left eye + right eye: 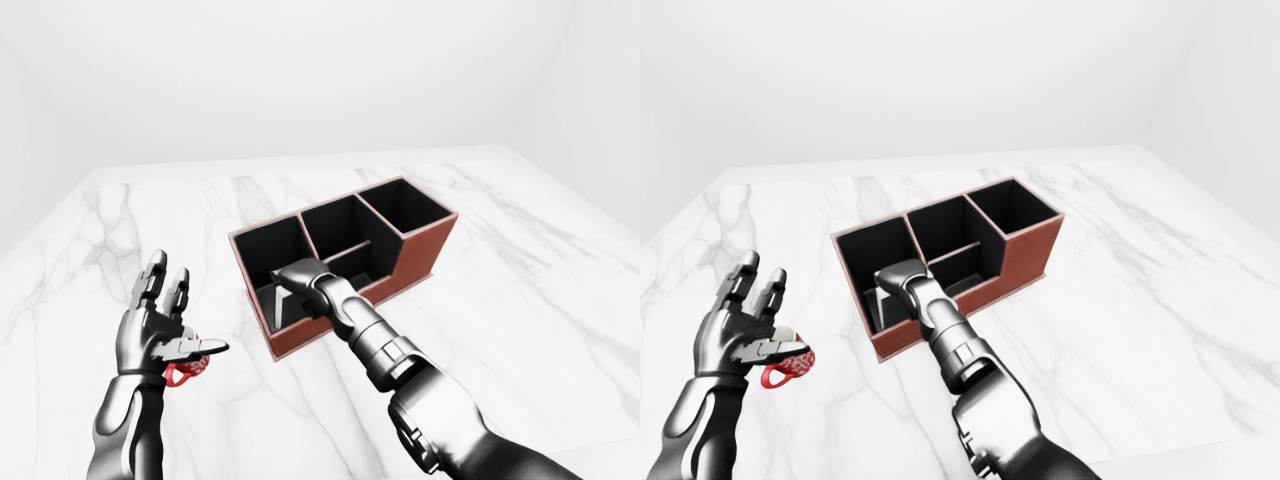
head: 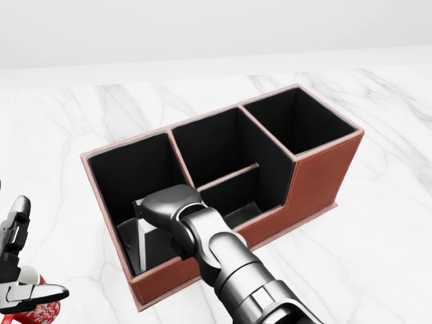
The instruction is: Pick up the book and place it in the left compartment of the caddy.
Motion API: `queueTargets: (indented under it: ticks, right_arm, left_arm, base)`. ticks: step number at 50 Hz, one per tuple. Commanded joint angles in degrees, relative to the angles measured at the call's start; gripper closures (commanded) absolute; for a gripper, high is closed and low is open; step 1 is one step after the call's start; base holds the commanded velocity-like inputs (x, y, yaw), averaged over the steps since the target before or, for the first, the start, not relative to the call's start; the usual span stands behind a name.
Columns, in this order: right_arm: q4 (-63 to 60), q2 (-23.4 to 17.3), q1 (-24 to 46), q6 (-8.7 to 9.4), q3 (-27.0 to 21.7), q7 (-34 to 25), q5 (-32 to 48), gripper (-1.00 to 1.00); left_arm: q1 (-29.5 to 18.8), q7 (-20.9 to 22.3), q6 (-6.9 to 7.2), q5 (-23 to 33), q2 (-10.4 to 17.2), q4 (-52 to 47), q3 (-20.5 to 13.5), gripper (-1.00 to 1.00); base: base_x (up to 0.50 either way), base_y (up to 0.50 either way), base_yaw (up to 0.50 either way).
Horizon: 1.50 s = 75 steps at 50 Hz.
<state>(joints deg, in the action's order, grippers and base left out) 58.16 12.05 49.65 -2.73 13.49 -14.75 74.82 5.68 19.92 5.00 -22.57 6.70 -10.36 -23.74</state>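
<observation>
The brown caddy point(image 2: 322, 177) with black compartments stands on the white marble table point(image 1: 520, 300). A thin grey book point(image 2: 143, 241) stands tilted inside the caddy's left compartment. My right hand point(image 2: 162, 210) reaches down into that compartment and is closed on the book's top edge; its fingertips are hidden behind the hand. My left hand point(image 1: 172, 322) is open with fingers spread, at the lower left of the left-eye view, well left of the caddy.
A red and white patterned mug point(image 1: 788, 365) lies on the table just under my left hand. The caddy's middle compartments point(image 2: 223, 155) and right compartment point(image 2: 297, 121) hold nothing. White walls stand beyond the table's top edge.
</observation>
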Motion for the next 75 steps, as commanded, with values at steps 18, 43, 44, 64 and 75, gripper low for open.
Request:
queueTargets:
  ticks: [18,43,44,64,75]
  right_arm:
    - [-2.9,0.3,-4.1,1.20,0.2,-1.4,1.2,1.00]
    - [-65.9,0.5,-27.9,3.18,5.6,-25.3,9.7,-1.00]
    - [-67.1,0.5,-28.6,3.05,5.9,-25.3,9.9,-1.00]
    - [-94.4,1.3,-28.2,7.73,2.5,-25.3,10.2,-1.00]
    - [-106.4,-1.6,-24.9,7.73,-3.7,-25.3,4.3,-1.00]
  left_arm:
    - [0.4,0.4,0.00,-0.2,-0.1,0.0,-0.2,-1.00]
    - [0.9,0.5,0.00,0.8,-0.8,-1.1,0.7,-1.00]
    - [1.0,0.5,0.00,0.8,-0.8,-1.1,0.7,-1.00]
    - [1.6,0.1,0.00,2.7,-1.5,-6.6,2.1,-1.00]
    - [4.1,2.5,0.00,6.2,-3.4,-17.0,3.4,-1.00]
  base:
    - [0.00,0.00,0.00]
    - [0.00,0.00,0.00]
    - [0.00,0.00,0.00]
    - [0.00,0.00,0.00]
    - [0.00,0.00,0.00]
